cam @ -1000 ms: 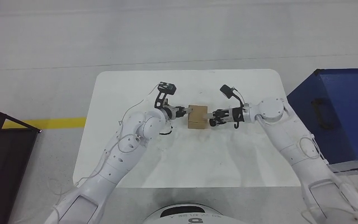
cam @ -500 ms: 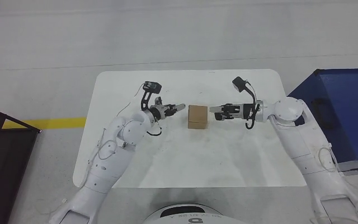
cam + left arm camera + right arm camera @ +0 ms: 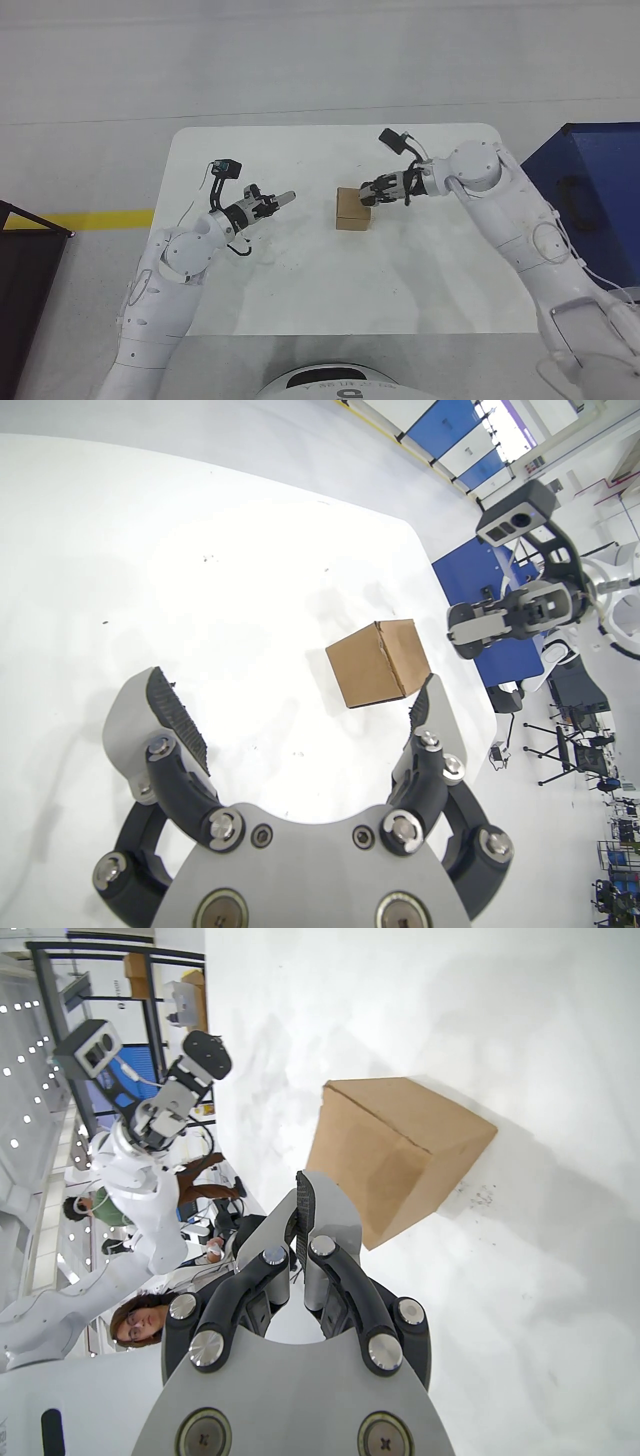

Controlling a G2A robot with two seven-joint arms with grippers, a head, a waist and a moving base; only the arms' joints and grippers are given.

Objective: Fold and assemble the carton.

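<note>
carton: a small brown carton [image 3: 352, 209] stands on its own, squared up into a closed box, close to the middle of the white table [image 3: 300, 290] and a little toward 12 o'clock.
carton faces: the left wrist view [image 3: 377, 662] and the right wrist view [image 3: 400, 1148] show flat sides and a seam running along one edge. No flap stands up or hangs loose. The underside is hidden.
right gripper: it sits at the carton's 1 o'clock corner [image 3: 365, 195], with its jaws pressed together on nothing [image 3: 301, 1188]. The tips are just beside the box's upper edge, and I cannot tell whether they touch it.
left gripper: it is at the carton's 9 o'clock [image 3: 283, 199], apart from the box. Its jaws are spread wide and empty [image 3: 290, 690] and point toward the carton.
surroundings: a blue bin [image 3: 600, 190] stands off the table's 3 o'clock edge.
progress: by my reading the folding is done or very nearly so, since the box holds its shape with neither gripper holding it.
left to do: at most a last press on the top closure by the right gripper, and a check of the bottom, which cannot be seen.
</note>
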